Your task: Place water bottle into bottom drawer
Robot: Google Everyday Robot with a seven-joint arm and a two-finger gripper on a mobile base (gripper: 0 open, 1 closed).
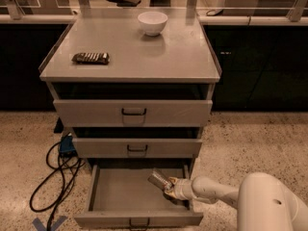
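Nearest, the white arm (214, 192) reaches in from the right, below the counter's (159, 57) front right corner. The bottom drawer (118, 192) is pulled out past the front edge. The gripper (169, 188) is inside it at the right side, opening around the bottle (157, 179), which lies tilted with its free end pointing up and left over the drawer floor. A black cable (53, 177) loops on the floor left of the cabinet. Above, the middle drawer (137, 148) and top drawer (132, 112) are slightly ajar. On the counter a dark packet (91, 57) lies near the left edge, and a bowl (152, 22) stands near the back edge.
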